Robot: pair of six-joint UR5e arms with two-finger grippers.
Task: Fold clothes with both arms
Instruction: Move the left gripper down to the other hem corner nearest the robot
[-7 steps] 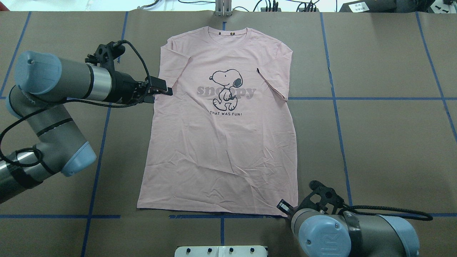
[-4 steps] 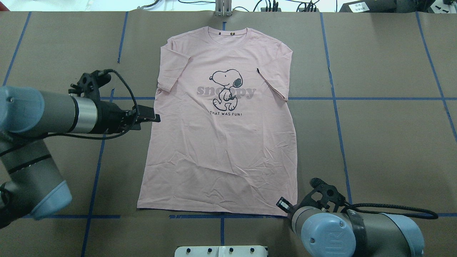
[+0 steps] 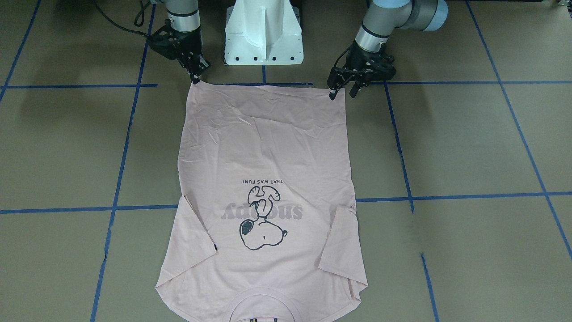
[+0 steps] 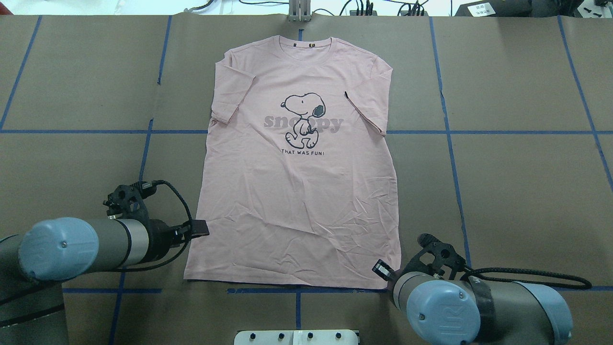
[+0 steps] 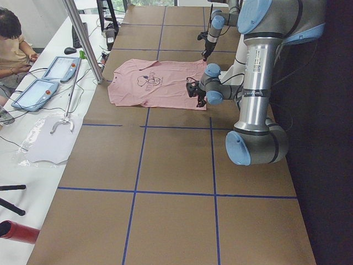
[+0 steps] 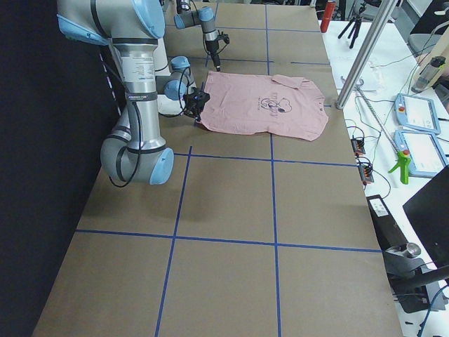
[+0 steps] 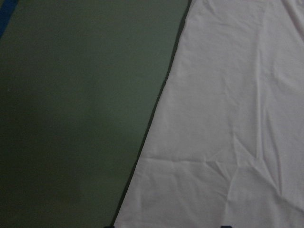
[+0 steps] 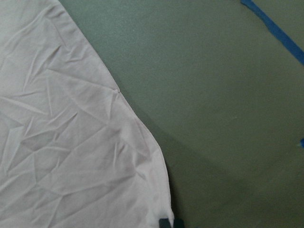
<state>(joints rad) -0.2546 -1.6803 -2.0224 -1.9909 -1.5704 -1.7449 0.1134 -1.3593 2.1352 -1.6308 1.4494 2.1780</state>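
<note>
Left gripper [image 3: 342,93] slid hemward — spread, empty — right gripper [image 3: 195,79] pinching T-shirt [image 3: 263,147] corner.

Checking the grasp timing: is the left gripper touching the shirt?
Cannot tell. Front view: left gripper, jaws open, overlaps the shirt corner; no view shows its height.

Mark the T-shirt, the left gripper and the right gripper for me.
T-shirt [image 4: 297,201]: overhead view, on the plain fabric below the lettering.
Left gripper [image 3: 342,93]: front-facing view, midway between its spread fingertips.
Right gripper [image 3: 195,79]: front-facing view, at its fingertips by the hem corner.
</note>
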